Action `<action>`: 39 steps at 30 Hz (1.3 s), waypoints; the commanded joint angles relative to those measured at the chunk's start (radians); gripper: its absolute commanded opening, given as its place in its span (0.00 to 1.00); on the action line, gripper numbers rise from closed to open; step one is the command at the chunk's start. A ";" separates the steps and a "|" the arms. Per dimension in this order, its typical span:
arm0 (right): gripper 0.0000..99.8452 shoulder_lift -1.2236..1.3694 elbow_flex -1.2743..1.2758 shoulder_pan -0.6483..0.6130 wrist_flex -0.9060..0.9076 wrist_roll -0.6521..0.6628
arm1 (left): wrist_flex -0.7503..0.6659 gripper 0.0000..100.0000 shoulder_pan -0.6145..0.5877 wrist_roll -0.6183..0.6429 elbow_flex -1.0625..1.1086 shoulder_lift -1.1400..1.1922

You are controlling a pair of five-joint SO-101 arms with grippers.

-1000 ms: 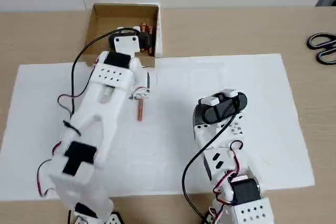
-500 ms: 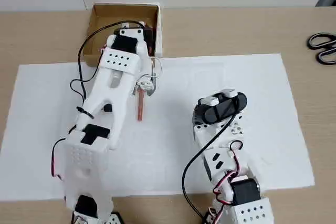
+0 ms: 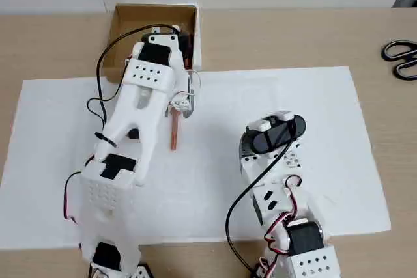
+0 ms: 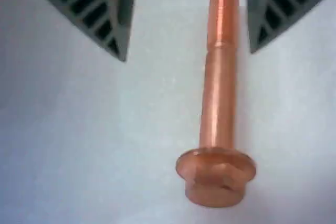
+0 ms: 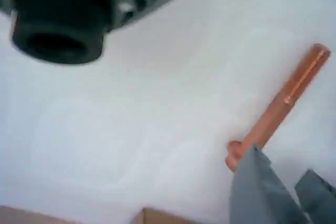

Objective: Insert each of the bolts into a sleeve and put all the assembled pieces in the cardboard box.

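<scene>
**Left claw hangs open over a lone bolt, box close behind**

On your left, the cardboard box (image 3: 124, 30) sits at the far side of the desk (image 3: 293, 37), just off the edge of the white paper (image 3: 313, 96). Your left arm's wrist hangs over the box, and with its black cable it hides most of the inside.

Just this side of the box, your left claw (image 3: 179, 110) is released. In the left wrist view its ribbed grey fingers (image 4: 100, 9) stand apart on either side of the bolt (image 4: 218, 103), near its tip and not touching it. The copper bolt lies flat on the paper. Its long axis runs from the box side towards the arms' bases, with the flanged hex head towards the box and the tip towards you.

Further right, your right claw (image 3: 273, 128) hovers over the paper, well apart from the bolt. A black sleeve (image 5: 58, 30), its bore facing the camera, sits up against it. You cannot tell whether that claw grips it.

At the far right edge, scissors (image 3: 401, 58) lie on the bare desk.
</scene>
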 commanded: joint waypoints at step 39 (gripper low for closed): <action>0.00 -0.015 -0.012 0.010 -0.004 -0.002 | -0.005 0.06 -0.060 0.092 -0.229 0.278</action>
